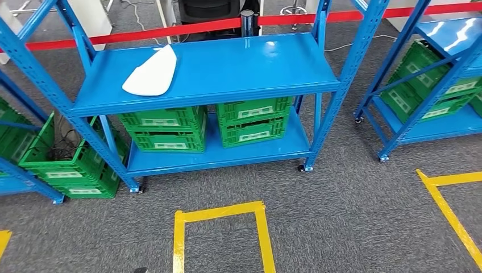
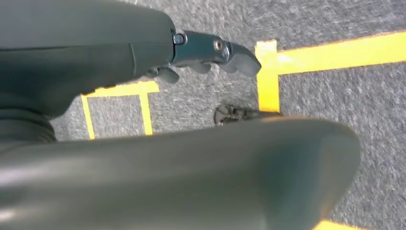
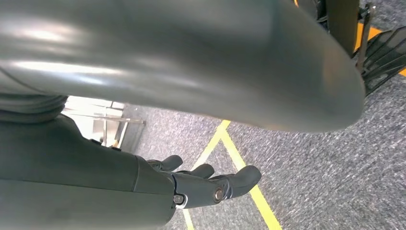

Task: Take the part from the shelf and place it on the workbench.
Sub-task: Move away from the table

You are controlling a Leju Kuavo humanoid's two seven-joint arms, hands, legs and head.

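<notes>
A flat white part (image 1: 152, 73) lies on the left side of the blue shelf's top board (image 1: 244, 68), in the head view. My left hand (image 2: 210, 52) hangs over grey carpet with yellow tape lines, its fingers stretched out and holding nothing. My right hand (image 3: 210, 184) also hangs over the carpet, fingers extended and apart, with nothing in it. Both hands are far from the part.
Green crates (image 1: 253, 120) stand on the shelf's lower board, and more green crates (image 1: 74, 165) sit at the left. A second blue shelf (image 1: 437, 108) with green crates stands at the right. A yellow tape rectangle (image 1: 220, 213) marks the carpet before the shelf. A red barrier (image 1: 170, 31) runs behind.
</notes>
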